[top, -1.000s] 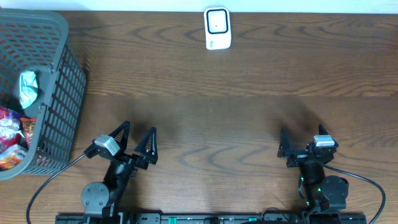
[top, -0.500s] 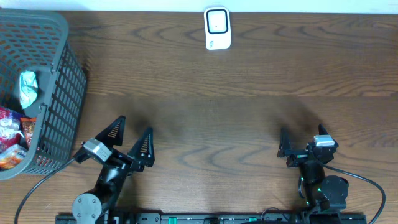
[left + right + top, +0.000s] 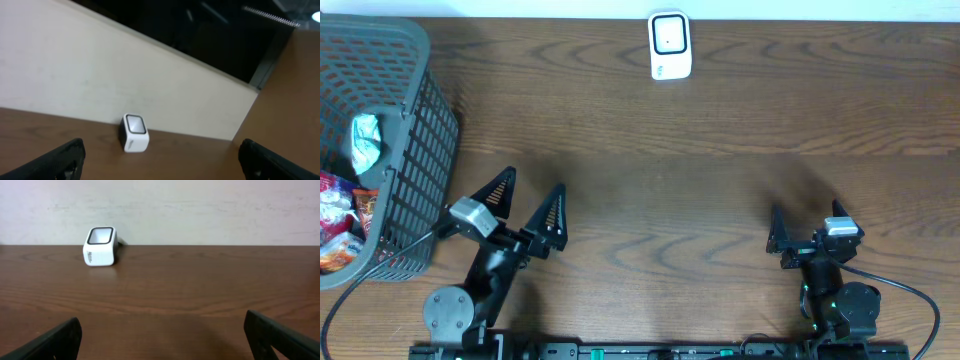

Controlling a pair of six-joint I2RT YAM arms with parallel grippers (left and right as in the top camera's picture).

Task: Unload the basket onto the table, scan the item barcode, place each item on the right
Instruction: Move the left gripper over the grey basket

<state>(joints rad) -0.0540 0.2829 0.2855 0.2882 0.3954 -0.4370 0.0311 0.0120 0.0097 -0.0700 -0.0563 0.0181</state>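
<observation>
Pincers both spread wide, holding nothing: left gripper sat beside basket, right gripper well apart; scanner stood at table far edge.

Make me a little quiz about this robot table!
1. True or false: the scanner stands on the table, outside the basket.
2. Which is nearer the basket? A) left end effector B) right end effector
3. Fill in: both end effectors are ____ and hold nothing.

Key: 1 true; 2 A; 3 open.
</observation>
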